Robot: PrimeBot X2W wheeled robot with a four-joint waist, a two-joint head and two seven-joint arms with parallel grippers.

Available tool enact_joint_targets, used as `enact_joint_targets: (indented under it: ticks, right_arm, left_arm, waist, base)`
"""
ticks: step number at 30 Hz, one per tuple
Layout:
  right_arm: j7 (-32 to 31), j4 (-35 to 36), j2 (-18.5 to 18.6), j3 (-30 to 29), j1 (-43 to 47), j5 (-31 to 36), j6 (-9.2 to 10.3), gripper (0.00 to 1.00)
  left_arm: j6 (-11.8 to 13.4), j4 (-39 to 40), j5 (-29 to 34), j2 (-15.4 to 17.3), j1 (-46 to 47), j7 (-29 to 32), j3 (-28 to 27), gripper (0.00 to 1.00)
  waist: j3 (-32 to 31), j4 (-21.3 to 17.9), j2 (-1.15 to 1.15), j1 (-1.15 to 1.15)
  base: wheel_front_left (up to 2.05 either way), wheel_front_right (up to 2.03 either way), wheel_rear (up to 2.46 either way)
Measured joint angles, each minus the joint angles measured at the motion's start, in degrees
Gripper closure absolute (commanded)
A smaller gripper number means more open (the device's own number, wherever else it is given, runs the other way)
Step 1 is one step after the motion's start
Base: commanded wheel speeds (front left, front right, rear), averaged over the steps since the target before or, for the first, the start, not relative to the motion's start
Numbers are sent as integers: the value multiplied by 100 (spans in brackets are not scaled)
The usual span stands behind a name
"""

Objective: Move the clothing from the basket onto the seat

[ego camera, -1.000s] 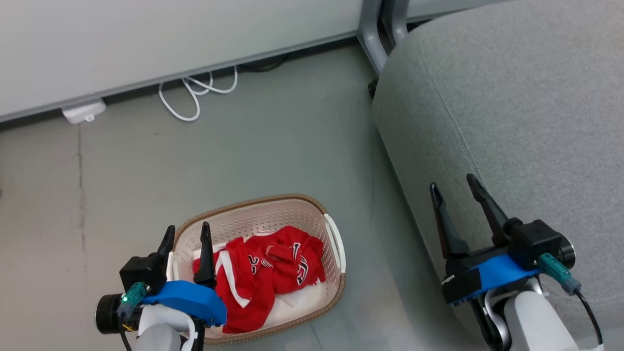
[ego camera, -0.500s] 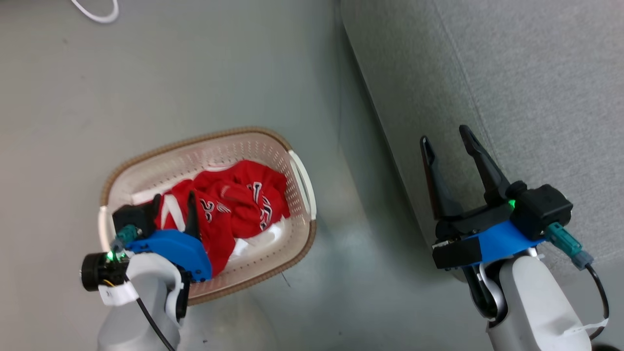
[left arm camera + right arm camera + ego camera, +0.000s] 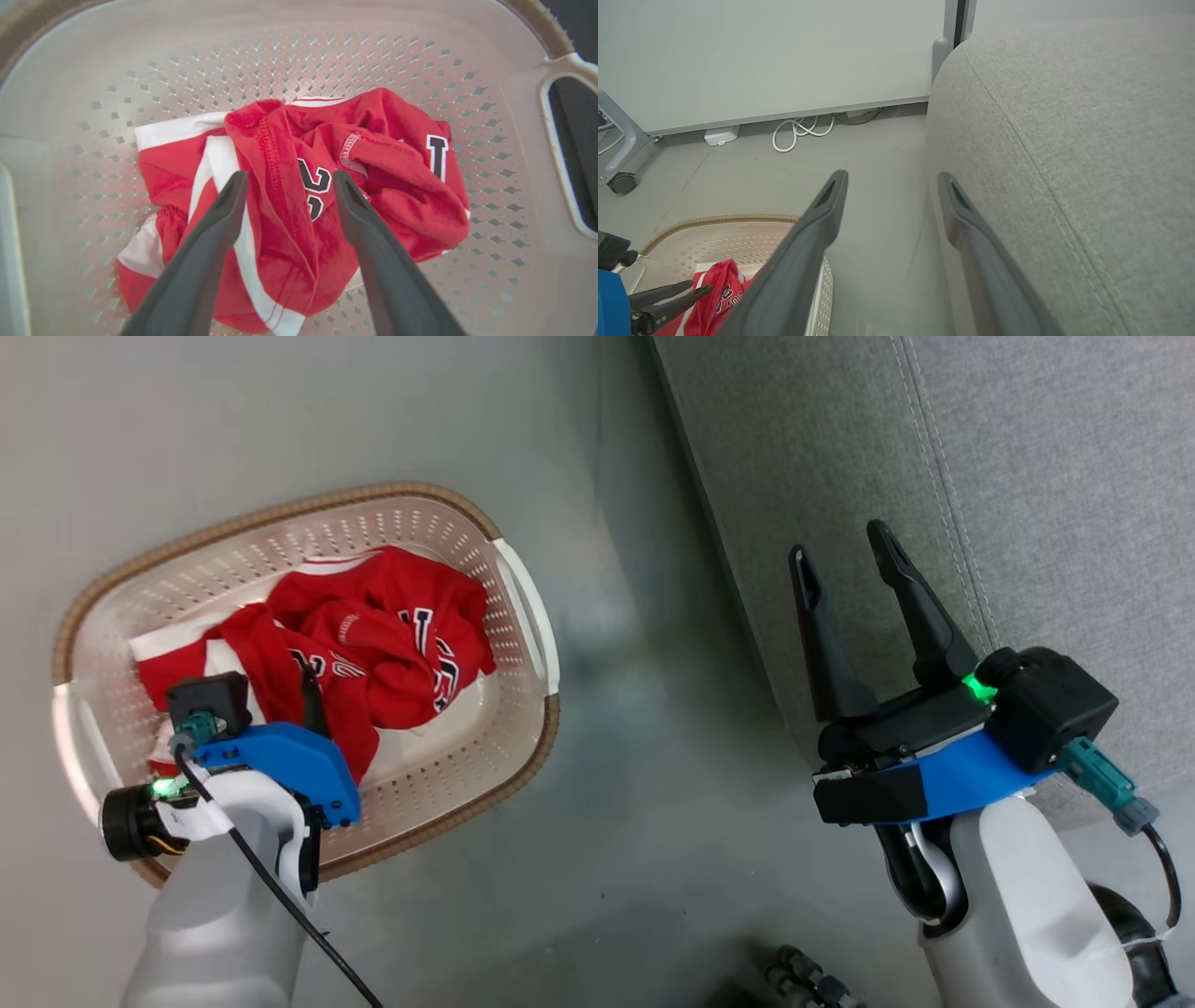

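Left gripper (image 3: 289,179) hangs inside the laundry basket (image 3: 233,560) with its two fingers spread wide and nothing caught between them. The tips straddle a raised fold of the red jerseys (image 3: 397,186) beside the black-and-white numeral, though I cannot tell whether they already touch the cloth. To take this grab well, the fingers should probably sink a little further so the thick ridge of fabric sits deep between them. They should close on that doubled fold rather than on a single thin layer, which would likely slip out. A straight lift looks wise, high enough for the trailing cloth to pass the brown rim without dragging the light basket across the floor (image 3: 635,756). The garments are bunched together, so both may rise at once, or one may drop partway. Right gripper (image 3: 838,543) is likewise wide open and empty, poised just beside the front face of the couch cushion (image 3: 1027,476), well apart from the basket. Both jerseys lie crumpled in the middle of the basket's perforated bottom, with white trim showing along their edges, and none of the clothing is on the cushion yet.
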State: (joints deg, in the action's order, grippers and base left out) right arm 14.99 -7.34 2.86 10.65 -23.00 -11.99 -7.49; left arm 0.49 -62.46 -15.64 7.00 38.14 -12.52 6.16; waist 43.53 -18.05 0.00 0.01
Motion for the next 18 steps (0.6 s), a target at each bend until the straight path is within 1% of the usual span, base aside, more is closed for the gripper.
enact_joint_targets:
  ticks: [6,9,11,15,18]
  right_arm:
    - [0,82,-1,129,-31,-123,0,0]
    - [0,96,0,153,-31,-131,0,0]
    - [1,118,0,166,-31,-164,0,0]
    - [2,154,0,180,-36,-180,0,0]
    - [2,156,0,205,-42,-188,0,0]
  left_arm:
    - [36,-236,-59,18,249,-27,-18,0]
    - [187,-358,-107,31,343,-20,-54,0]
    - [238,-410,-129,44,392,-25,-71,0]
    - [471,-538,-99,66,469,-31,-45,0]
    - [580,-626,-98,105,498,-47,-34,0]
  waist:
    - [258,-143,0,0]
    - [356,-185,0,0]
    - [410,-208,0,0]
    - [502,-235,0,0]
    - [550,-241,0,0]
  base:
    - [0,0,0]
    - [0,0,0]
    - [0,0,0]
    - [0,0,0]
    - [0,0,0]
